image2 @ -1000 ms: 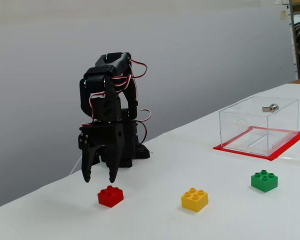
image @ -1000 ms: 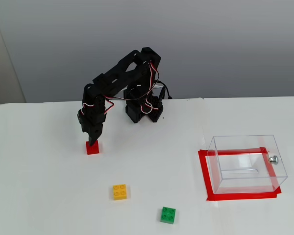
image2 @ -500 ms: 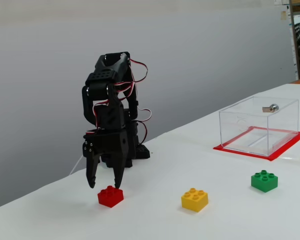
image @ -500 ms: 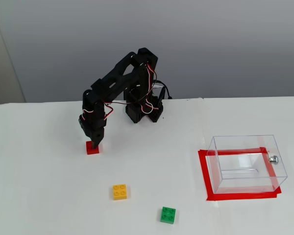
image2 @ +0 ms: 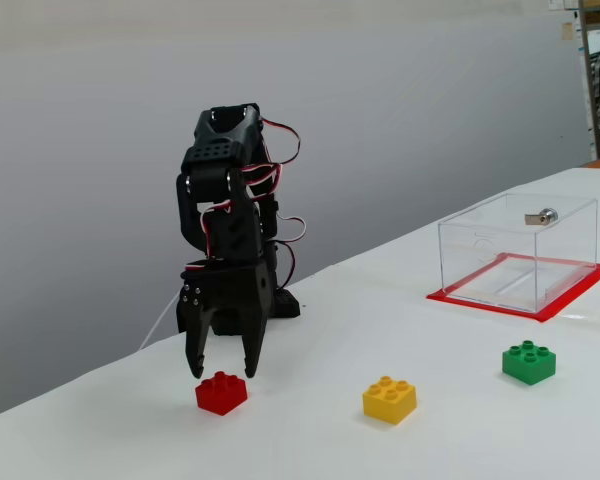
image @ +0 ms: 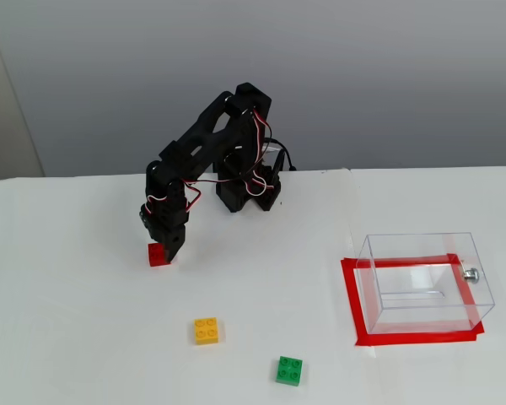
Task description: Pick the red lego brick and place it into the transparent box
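The gripper hangs spread and empty, its 2 fingers straddling the red lego brick directly beneath, near the table's back-left edge.

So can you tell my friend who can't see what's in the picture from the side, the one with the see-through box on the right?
A black robot arm's open end effector hangs just above a red lego brick on a white table. To the right sit a yellow brick, a green brick and an empty transparent box on a red tape rectangle.
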`<action>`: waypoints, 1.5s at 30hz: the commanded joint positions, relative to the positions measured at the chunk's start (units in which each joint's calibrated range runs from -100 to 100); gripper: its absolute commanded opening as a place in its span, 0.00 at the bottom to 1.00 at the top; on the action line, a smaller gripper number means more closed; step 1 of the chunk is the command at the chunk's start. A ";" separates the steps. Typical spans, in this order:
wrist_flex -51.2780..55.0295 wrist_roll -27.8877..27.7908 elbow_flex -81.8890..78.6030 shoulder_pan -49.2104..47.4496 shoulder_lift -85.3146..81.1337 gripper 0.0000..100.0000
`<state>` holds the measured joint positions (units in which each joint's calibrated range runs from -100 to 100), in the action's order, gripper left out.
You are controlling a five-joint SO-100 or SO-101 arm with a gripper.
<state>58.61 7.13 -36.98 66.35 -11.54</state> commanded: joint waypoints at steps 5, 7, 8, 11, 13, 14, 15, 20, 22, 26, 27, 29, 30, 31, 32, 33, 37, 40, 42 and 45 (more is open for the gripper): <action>-4.65 0.07 0.27 0.97 2.76 0.26; -4.91 0.02 0.27 0.90 3.02 0.26; -4.91 0.02 0.18 0.90 3.10 0.26; -4.91 0.02 -0.72 0.90 3.19 0.26; -5.00 0.02 -2.62 0.90 3.10 0.26; -5.00 0.02 -3.52 0.90 3.10 0.26; -5.00 0.02 -3.89 0.97 3.10 0.26; -5.00 0.07 -4.07 0.97 3.10 0.26; -5.00 0.07 -3.71 0.97 3.02 0.26; -5.00 0.07 -3.25 1.71 3.02 0.26; -5.26 0.07 -3.16 2.01 3.02 0.26; -7.26 0.02 -3.71 2.30 3.02 0.26; -7.96 -0.03 -3.98 2.30 3.02 0.26; -8.13 -0.03 -3.98 2.30 3.02 0.26; -8.39 -0.03 -3.89 2.30 3.02 0.26; -8.57 -0.03 -3.52 2.30 3.02 0.26; -8.57 -0.03 -3.43 2.30 3.02 0.25; -8.57 -0.03 -3.89 2.38 3.02 0.25; -8.31 -0.03 -3.89 2.82 3.02 0.23; -8.39 -0.45 -3.89 2.97 3.02 0.15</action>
<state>50.56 7.13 -41.22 69.02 -8.25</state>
